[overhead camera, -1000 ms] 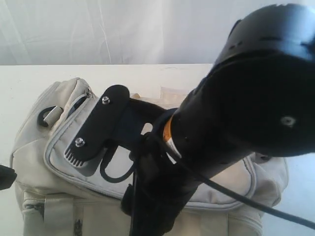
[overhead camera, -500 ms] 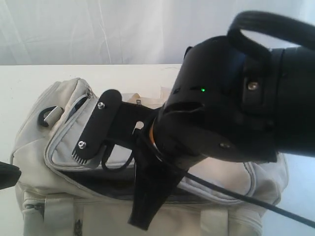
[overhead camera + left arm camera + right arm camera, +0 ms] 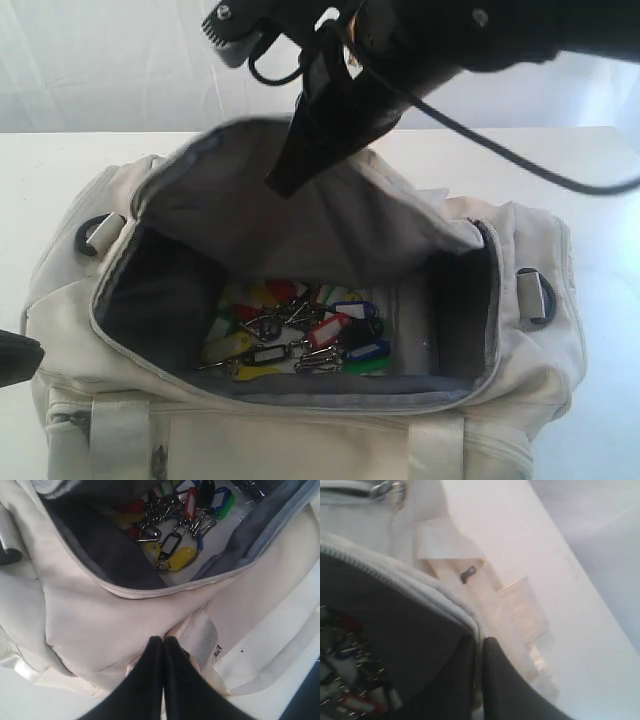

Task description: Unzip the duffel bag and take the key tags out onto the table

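Your right gripper [image 3: 283,186] had risen since a second earlier, taking the grey-lined top flap [image 3: 330,220] of the beige fabric duffel bag [image 3: 540,340] up with it. Its jaws pinched the flap's zipper edge. Bag stood open on the broad white table [image 3: 60,170]. Bunch of coloured plastic key tags [image 3: 300,335] lay on the bag floor, below and well apart from that gripper. Your left gripper [image 3: 162,642] was pressed together over the bag's near wall, beside a webbing handle [image 3: 200,635].
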Robot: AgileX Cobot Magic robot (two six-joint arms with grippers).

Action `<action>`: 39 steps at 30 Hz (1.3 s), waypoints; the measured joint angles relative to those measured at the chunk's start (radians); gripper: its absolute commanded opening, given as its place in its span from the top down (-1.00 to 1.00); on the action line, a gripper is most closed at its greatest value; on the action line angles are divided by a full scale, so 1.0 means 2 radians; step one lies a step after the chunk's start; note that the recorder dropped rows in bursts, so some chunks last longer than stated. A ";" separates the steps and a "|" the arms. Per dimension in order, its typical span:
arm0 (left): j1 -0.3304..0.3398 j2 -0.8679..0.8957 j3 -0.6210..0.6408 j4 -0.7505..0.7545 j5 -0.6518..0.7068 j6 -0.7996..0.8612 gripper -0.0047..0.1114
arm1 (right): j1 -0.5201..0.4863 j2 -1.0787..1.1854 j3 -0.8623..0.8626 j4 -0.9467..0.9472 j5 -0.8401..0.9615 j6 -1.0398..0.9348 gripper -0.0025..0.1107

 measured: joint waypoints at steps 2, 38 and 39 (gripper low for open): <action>0.000 0.000 0.000 -0.001 0.002 0.000 0.92 | -0.026 0.025 -0.026 0.000 -0.004 -0.014 0.96; 0.000 0.000 0.001 -0.001 0.008 0.011 0.92 | -0.177 0.192 -0.302 0.141 0.104 -0.110 0.09; 0.000 0.000 0.001 -0.001 0.008 0.012 0.92 | -0.177 0.188 -0.302 0.145 0.127 -0.110 0.16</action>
